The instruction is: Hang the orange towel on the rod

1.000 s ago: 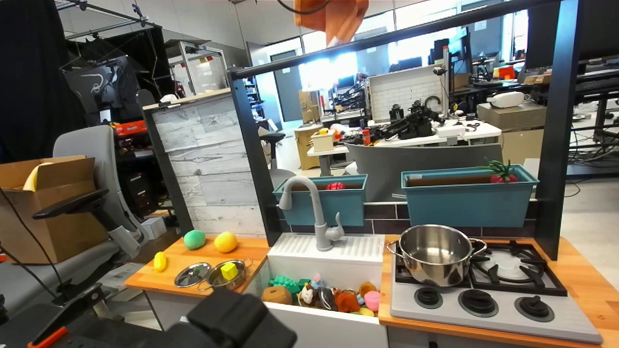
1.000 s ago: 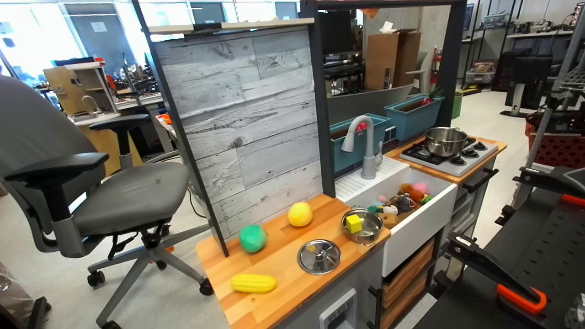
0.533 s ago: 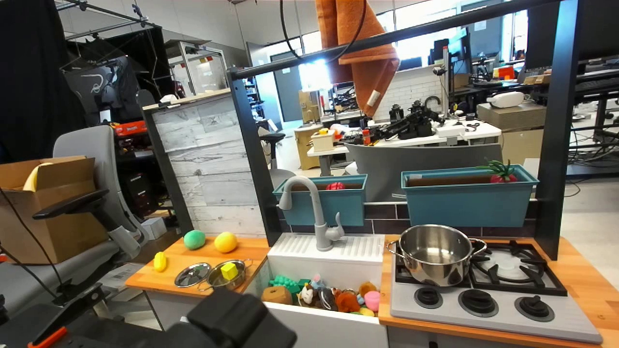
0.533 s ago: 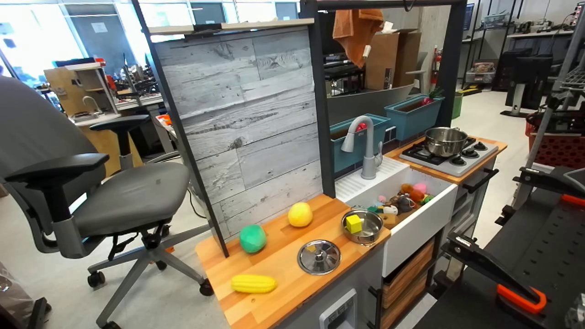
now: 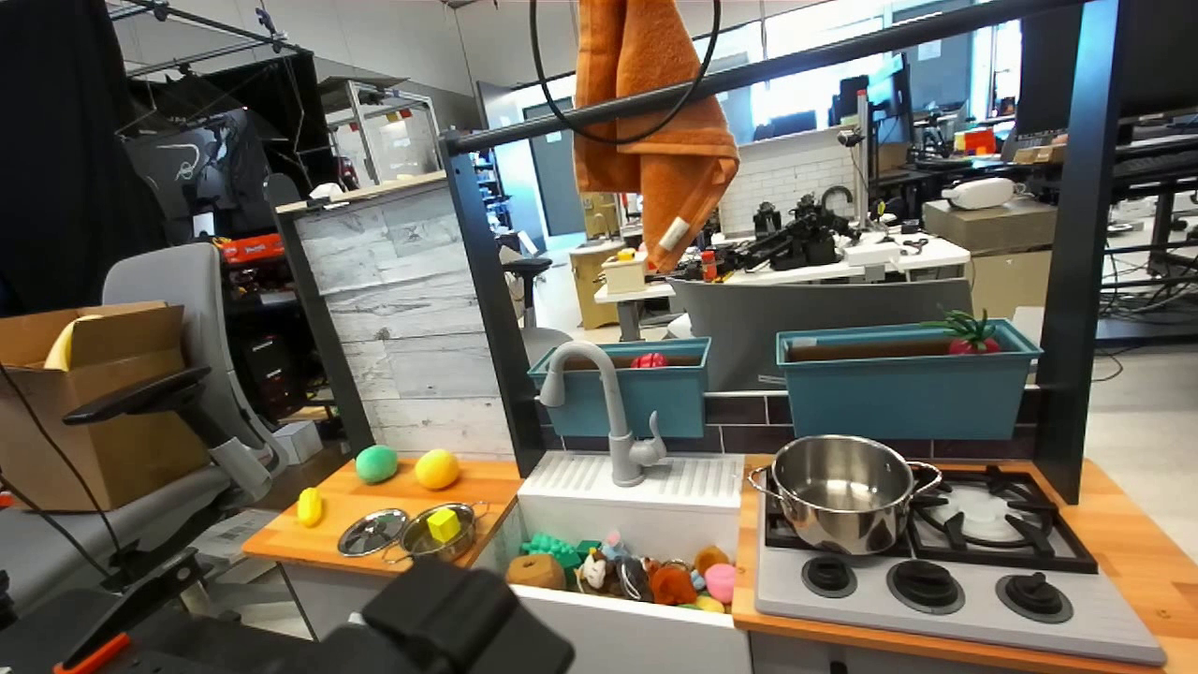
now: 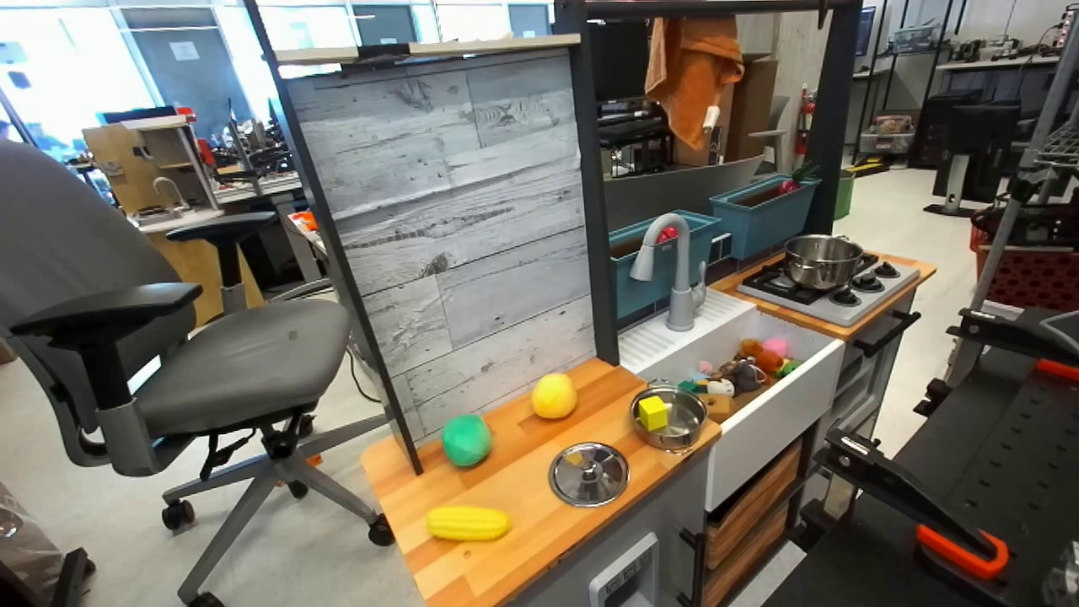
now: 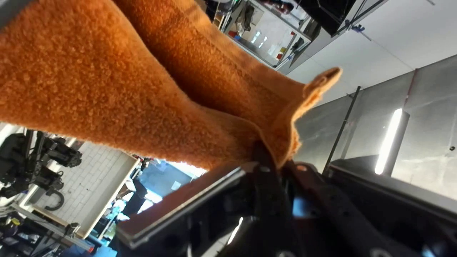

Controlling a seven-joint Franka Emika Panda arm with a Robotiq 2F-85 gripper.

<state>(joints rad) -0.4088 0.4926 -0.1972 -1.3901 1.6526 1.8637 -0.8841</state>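
Observation:
The orange towel [image 5: 669, 168] hangs rumpled and folded at the top of an exterior view, its lower corner well below the dark rod [image 5: 842, 51]. The rod crosses in front of the towel in that view. In an exterior view the towel [image 6: 695, 76] shows just below the rod [image 6: 716, 8], with its top hidden. In the wrist view my gripper [image 7: 278, 162] is shut on one end of the towel [image 7: 142, 89], and the cloth spreads away to the upper left. The gripper is out of view in both exterior views.
A black cable [image 5: 535, 56] loops down across the rod beside the towel. Dark posts [image 5: 1086, 243] hold the rod. Below are a grey faucet [image 5: 608, 402], teal planters [image 5: 903, 398], a sink of toys and a steel pot [image 5: 842, 505] on the stove.
The towel has come down from the top edge to hang behind the rod. In the last half second it moved left and lower in an exterior view, with the cable loop lower too.

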